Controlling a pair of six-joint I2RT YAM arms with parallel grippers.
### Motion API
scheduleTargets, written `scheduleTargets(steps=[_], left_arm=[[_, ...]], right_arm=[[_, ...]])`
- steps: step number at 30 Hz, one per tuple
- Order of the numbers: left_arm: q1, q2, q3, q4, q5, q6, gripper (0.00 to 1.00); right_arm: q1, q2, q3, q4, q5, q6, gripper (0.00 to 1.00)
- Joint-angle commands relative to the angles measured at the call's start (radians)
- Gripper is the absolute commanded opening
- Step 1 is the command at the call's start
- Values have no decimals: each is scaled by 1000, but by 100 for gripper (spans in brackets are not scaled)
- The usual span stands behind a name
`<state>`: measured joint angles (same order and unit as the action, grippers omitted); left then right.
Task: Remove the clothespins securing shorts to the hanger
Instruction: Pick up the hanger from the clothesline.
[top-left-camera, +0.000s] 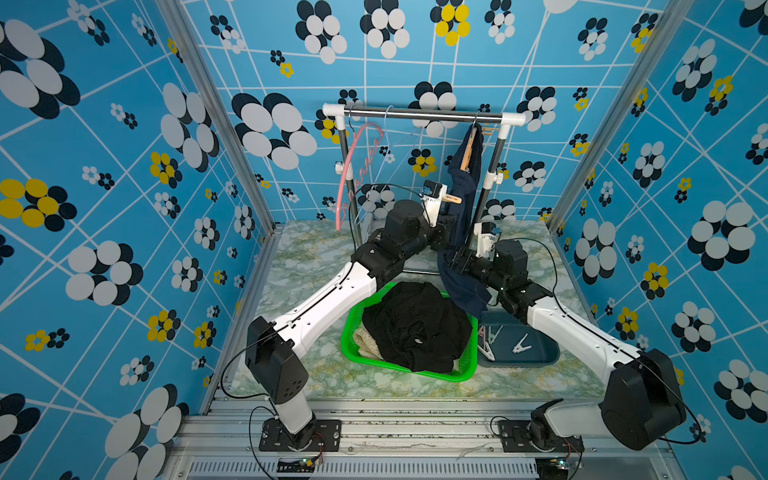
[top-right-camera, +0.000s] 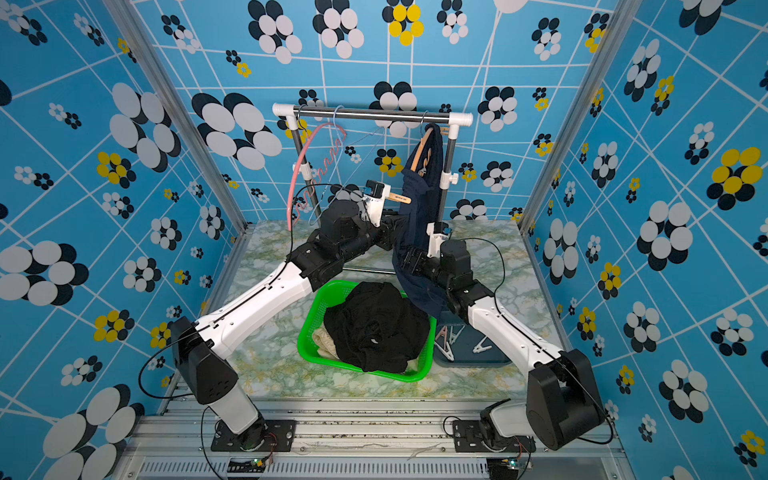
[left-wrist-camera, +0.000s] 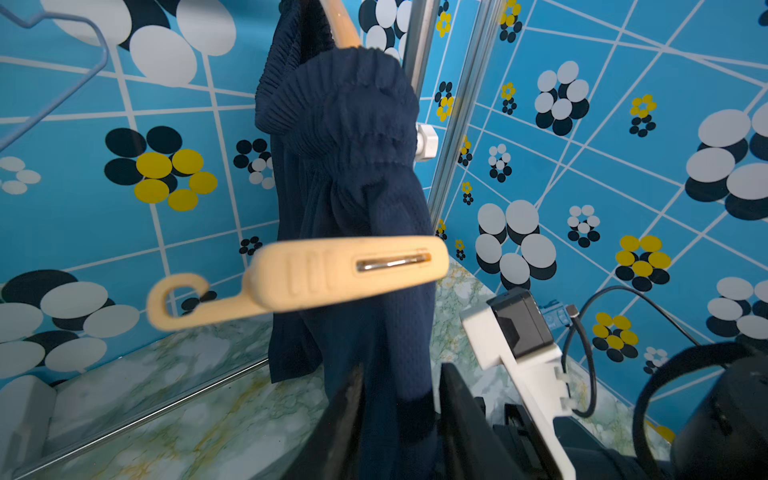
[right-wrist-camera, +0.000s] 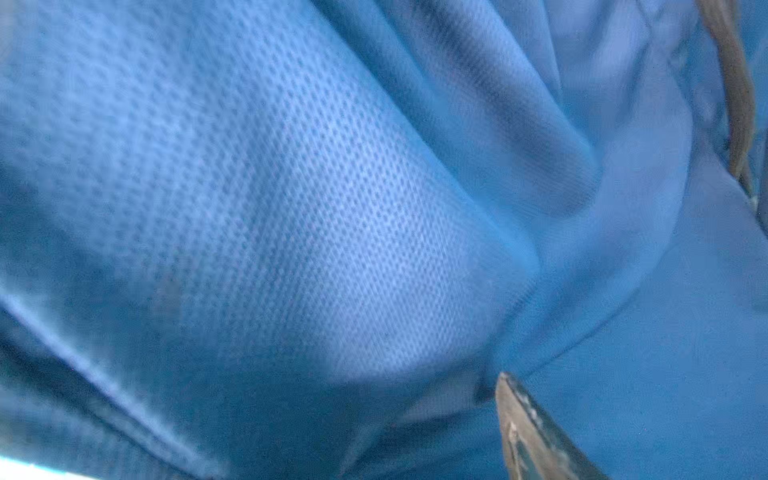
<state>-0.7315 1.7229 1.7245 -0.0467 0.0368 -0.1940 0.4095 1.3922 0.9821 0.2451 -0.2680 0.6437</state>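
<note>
**Item:** tan pin (left-wrist-camera: 332, 272).

**Location:** up at the rack along the back edge of the table (top-left-camera: 307, 257). It lies against the navy shorts (left-wrist-camera: 353, 124), which hang on the wooden hanger (left-wrist-camera: 345, 25) at the right end of the rail (top-left-camera: 415, 113). The pin shows blurred, so I cannot tell whether it bites the cloth or is loose.

**Governing relation:** in the left wrist view the pin lies above the fingers of the left gripper (left-wrist-camera: 401, 374), nearer the camera than their tips. Its long axis runs crosswise to the fingers, with the hook end clear of the shorts and the spring end over the cloth. In a top view the pin (top-left-camera: 452, 198) runs roughly along the rail, between the left wrist and the shorts. The left arm is plainly the nearer; the right arm sits lower.

**Left gripper:** fingers stand apart either side of a hanging fold of the shorts. Whether they press it cannot be told.

**Right gripper** (top-left-camera: 459, 259): down at the lower part of the shorts. Cloth fills its wrist view, so I cannot tell whether it is spread or clamped.

**Judgement:** taking the pin likely calls for the left gripper to draw back and rise and close across the ribbed handle.

**Noted:** white pins (top-left-camera: 521, 344) lie in the tray (top-left-camera: 544, 357) near the front right corner.
</note>
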Motion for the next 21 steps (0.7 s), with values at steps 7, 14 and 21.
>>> scheduleTargets(steps=[7, 14, 21], left_arm=[[24, 72, 93, 33, -33, -19, 31], [33, 105, 119, 38, -49, -29, 30], [39, 121, 133, 64, -38, -39, 26]], right_arm=[[23, 26, 30, 6, -18, -2, 69], [26, 31, 29, 3, -24, -4, 69], [26, 29, 36, -11, -19, -11, 69]])
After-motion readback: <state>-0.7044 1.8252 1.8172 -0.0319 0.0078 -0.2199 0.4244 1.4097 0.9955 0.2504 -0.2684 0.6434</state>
